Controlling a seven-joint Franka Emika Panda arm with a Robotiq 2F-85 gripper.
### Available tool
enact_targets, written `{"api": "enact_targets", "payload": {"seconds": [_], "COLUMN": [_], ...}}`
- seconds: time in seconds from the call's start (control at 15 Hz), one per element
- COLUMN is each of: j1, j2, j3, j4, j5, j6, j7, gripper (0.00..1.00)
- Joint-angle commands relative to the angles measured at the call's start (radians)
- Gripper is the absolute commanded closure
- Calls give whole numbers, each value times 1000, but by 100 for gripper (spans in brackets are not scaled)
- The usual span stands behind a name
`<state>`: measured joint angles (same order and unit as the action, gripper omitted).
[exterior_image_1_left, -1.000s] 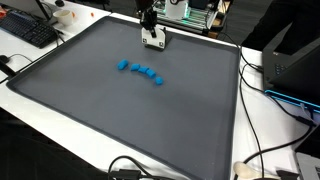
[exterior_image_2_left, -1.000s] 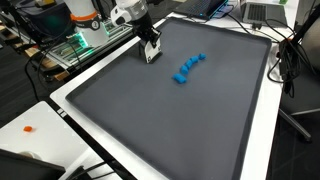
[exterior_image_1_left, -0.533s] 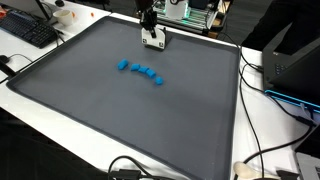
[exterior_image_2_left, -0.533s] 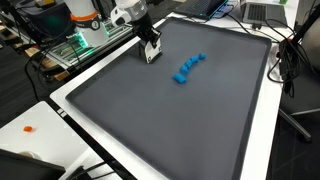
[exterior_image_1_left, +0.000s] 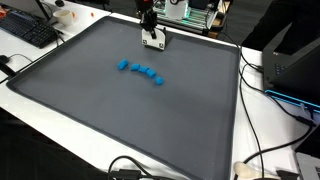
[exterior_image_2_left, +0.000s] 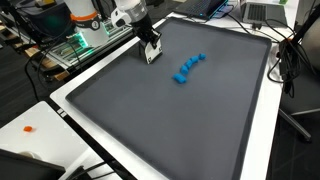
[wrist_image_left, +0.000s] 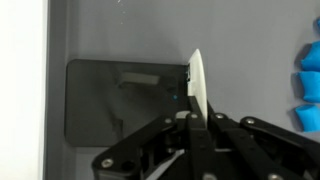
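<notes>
White card (wrist_image_left: 198, 85) stands edge-on on its dark base, held by the hand (wrist_image_left: 200, 118), whose fingers are closed on its upper part, so that in the wrist view it shows only as a thin pale wedge. In both exterior views the card (exterior_image_1_left: 153, 41) sits low over the grey mat (exterior_image_1_left: 120, 120), near the mat's far edge and close to the equipment behind it. I cannot tell whether its base touches the mat. A row of blue blocks (exterior_image_1_left: 141, 72) lies well apart from it, toward the middle of the mat; the wrist view catches them at its right border (wrist_image_left: 308, 85). Under the card the wrist view shows a darker rectangle (wrist_image_left: 125, 100), which is its base.

The grip looks like the weak point. A stiff, thin card pinched along one edge has little surface under the fingers, so a quick swing or a bump could make it pivot or slide out. Pressed down while upright, its bottom edge could dig into the base and bend, or lever itself out of the hand. A sideways sweep toward the middle could knock the blocks out of line. A move away from the blocks risks the card going over the rim of the worktop (exterior_image_1_left: 40, 125).
</notes>
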<state>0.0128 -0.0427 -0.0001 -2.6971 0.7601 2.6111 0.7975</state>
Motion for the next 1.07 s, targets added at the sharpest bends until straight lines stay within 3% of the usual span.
{"api": "enact_targets", "payload": {"seconds": [0.0, 0.13, 0.33, 0.6, 0.87, 1.0], "j1": [-3, -8, -11, -14, -22, -29], "j2": [27, 20, 17, -4, -58, -82], "j3": [4, 0, -2, -6, -7, -7], "j4": [-4, -6, -11, -20, -24, -25], "j5": [14, -3, -18, -26, -72, -113], "j6": [12, 4, 1, -4, -15, -23], "j7": [-15, -6, 5, 4, 27, 47], "gripper": [99, 99, 63, 32, 4, 0]}}
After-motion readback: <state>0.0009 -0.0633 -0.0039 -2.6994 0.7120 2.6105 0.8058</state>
